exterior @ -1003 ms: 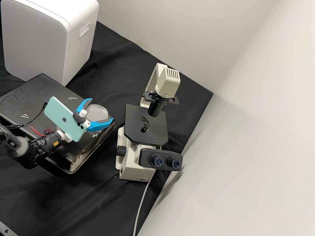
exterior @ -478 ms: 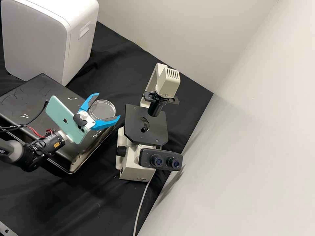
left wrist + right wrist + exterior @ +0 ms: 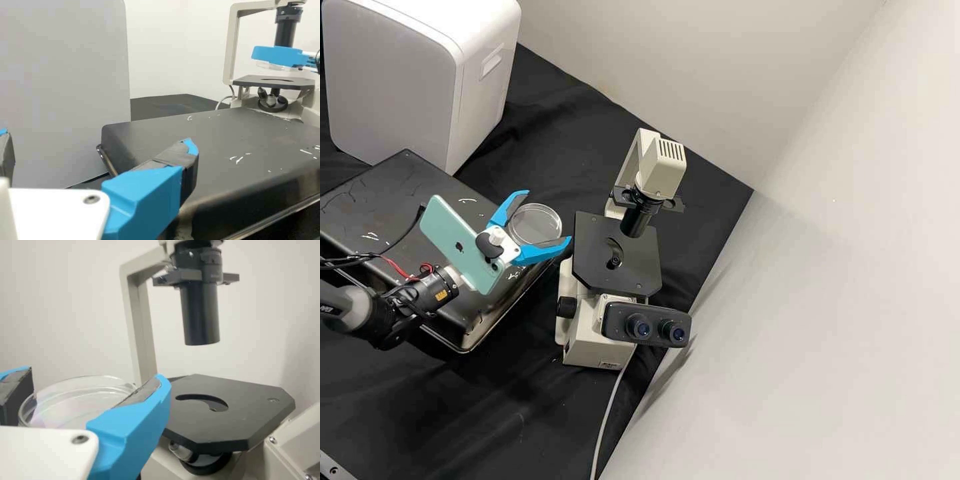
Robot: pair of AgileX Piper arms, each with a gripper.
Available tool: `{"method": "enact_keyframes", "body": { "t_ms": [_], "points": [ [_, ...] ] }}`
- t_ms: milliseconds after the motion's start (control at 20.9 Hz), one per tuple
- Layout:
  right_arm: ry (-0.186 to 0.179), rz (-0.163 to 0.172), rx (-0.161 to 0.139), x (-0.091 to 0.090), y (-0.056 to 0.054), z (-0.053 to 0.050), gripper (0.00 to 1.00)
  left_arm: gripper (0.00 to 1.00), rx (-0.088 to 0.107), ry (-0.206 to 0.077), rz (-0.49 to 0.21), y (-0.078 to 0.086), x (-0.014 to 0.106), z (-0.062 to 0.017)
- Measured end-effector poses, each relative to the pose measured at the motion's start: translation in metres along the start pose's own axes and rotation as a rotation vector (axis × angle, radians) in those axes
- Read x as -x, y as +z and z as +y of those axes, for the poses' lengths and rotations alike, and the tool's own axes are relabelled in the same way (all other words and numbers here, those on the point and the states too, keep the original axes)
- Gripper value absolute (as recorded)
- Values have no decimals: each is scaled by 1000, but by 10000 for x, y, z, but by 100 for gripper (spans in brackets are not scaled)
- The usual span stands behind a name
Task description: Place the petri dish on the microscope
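Petri dish (image 3: 535, 223) is held between the right gripper's (image 3: 543, 219) jaws, closed on its rim, just beside the microscope stage (image 3: 640, 257), slightly above it. Left gripper's (image 3: 97, 140) jaws are spread wide.

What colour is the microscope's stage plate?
The stage plate is plain matte black, with no pattern; the right wrist view shows it best.

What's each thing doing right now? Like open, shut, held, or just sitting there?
petri dish: held up in the air, looks empty
right gripper: shut on the petri dish
left gripper: open, holding nothing
microscope stage: no dish on it yet
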Motion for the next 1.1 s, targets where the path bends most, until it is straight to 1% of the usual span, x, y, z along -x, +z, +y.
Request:
{"method": "enact_keyframes", "body": {
  "t_ms": [96,191,287,382,478,526,669,717,812,860,956,1051,1099],
  "points": [
    [-6,-30,3,-73,63,-1,0,100,0,0,0,0,0,0],
    [-10,-66,3,-142,123,20,0,100,1,0,0,0,0,0],
    [-4,-89,-1,-200,171,55,0,100,1,0,0,0,0,0],
    [14,-92,-6,-265,193,100,0,100,1,-2,0,0,-1,-3],
    [18,-108,-5,-327,222,130,0,100,0,-3,1,-1,-2,-6],
    [21,-109,-5,-357,225,144,0,100,-1,-5,1,-1,-3,-10],
    [29,-129,-3,-446,264,193,0,100,-4,-10,3,-2,-7,-20],
    [32,-139,-3,-476,283,216,0,100,-4,-10,3,-2,-7,-20],
    [41,-148,-1,-519,304,255,0,100,0,-9,3,-2,-7,-19],
    [48,-147,-1,-543,302,279,0,100,2,-9,3,-2,-7,-19],
    [48,-154,0,-577,302,304,0,100,2,-9,3,-2,-7,-19],
    [49,-152,0,-621,299,313,0,100,3,-9,3,-2,-7,-19],
    [47,-156,-1,-653,318,304,0,100,3,-9,3,-2,-7,-19]
  ]
}}
